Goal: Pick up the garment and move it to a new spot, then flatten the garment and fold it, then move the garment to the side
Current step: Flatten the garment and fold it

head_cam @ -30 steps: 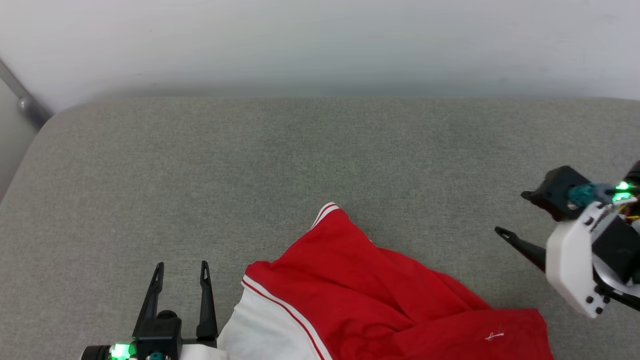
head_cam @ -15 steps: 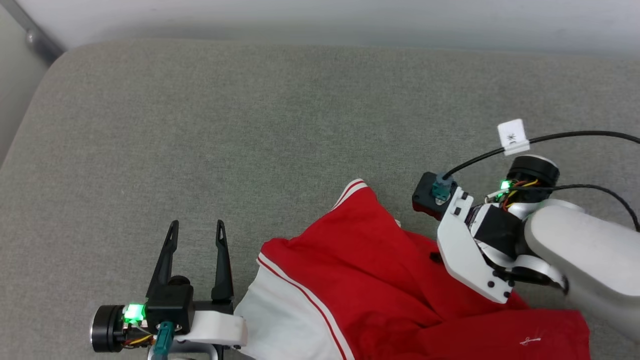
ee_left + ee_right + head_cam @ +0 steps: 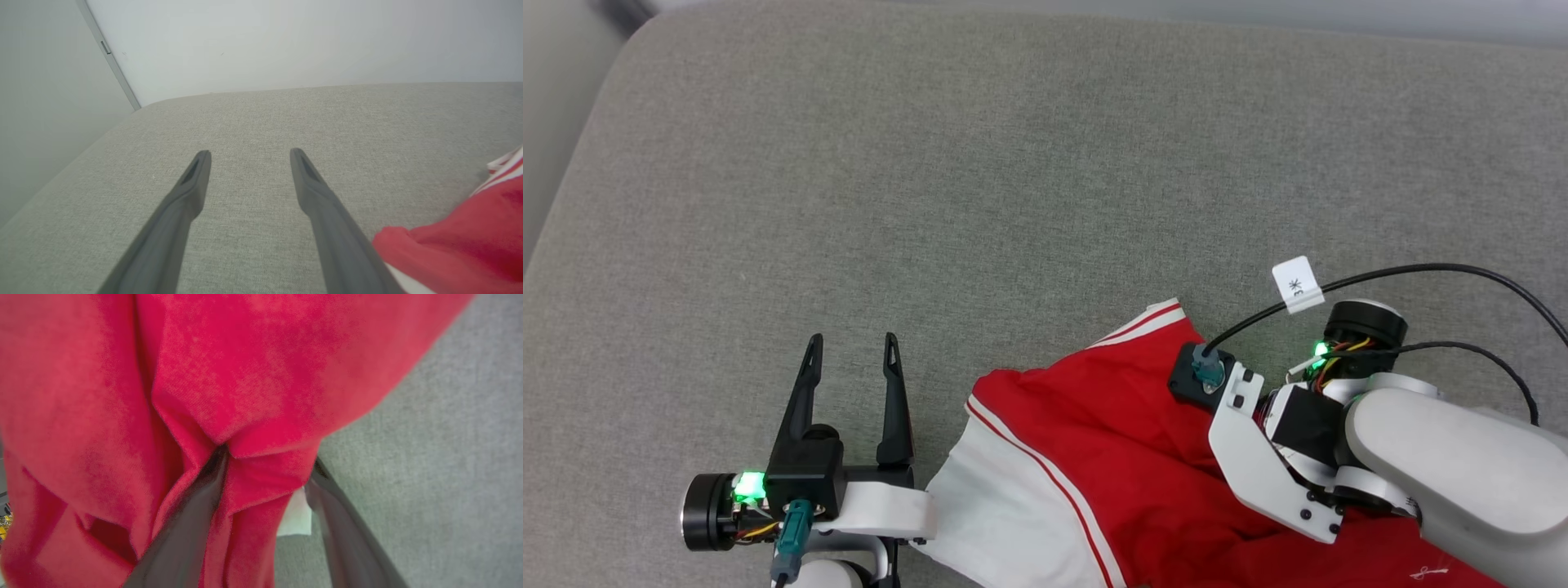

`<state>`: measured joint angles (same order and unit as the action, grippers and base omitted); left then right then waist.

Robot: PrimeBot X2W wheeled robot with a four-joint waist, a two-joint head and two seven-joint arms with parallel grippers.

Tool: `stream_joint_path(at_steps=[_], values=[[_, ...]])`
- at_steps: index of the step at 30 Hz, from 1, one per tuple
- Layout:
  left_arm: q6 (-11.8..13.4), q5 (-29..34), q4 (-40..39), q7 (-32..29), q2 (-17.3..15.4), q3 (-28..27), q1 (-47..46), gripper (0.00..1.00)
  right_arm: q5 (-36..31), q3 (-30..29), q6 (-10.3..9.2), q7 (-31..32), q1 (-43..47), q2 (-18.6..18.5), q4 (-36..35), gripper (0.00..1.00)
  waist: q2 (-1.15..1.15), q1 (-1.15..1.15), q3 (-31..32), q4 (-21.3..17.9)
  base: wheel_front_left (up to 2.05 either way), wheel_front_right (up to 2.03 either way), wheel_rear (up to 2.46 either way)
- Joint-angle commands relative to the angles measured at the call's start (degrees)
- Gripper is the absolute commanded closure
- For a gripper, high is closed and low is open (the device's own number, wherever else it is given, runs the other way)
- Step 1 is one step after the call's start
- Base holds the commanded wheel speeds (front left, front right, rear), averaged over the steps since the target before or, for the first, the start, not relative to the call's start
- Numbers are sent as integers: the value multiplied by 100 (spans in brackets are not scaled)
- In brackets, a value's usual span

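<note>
Grey upholstered cushion (image 3: 931, 163): broad, mostly bare toward the far edge and the far left corner.

Garment (image 3: 1111, 457): crumpled in a heap at the near edge, right of the middle. Red body uppermost, white sleeve (image 3: 1005, 514) toward the left, striped trim (image 3: 1147, 322) pointing at the far edge. Judged soft, light and limp: likely to sag and trail from any single pinch, nothing to break, some drag on the woven cover. Best taken at a hem, a shoulder seam or a doubled fold rather than one loose layer.

Right gripper (image 3: 267, 469): down in the red cloth toward the heap's right side, fingers apart, straddling a raised fold, not yet pinched on it.

Left gripper (image 3: 852, 339): spread wide, holding nothing, over bare cushion just beside the white sleeve.

Small white tag (image 3: 296, 516): between the right fingers, under the fold.
</note>
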<state>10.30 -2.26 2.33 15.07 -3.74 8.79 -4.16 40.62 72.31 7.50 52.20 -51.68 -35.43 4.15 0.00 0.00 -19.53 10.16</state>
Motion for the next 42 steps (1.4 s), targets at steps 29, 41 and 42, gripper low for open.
stream_joint_path(at_steps=[29,41,42], values=[[-108,138,-6,15,-51,-235,294,0,1517,-322,-2,-2960,618,-1179,2898,100,0,0,546,-693,0,0,0],[-149,205,192,14,-267,-291,389,0,978,-1078,-4,-4945,805,-930,3657,0,0,0,1180,-884,0,0,0],[-174,198,225,14,-305,-297,352,0,904,-1207,-4,-5178,851,-901,3694,0,0,0,1255,-922,0,0,0]])
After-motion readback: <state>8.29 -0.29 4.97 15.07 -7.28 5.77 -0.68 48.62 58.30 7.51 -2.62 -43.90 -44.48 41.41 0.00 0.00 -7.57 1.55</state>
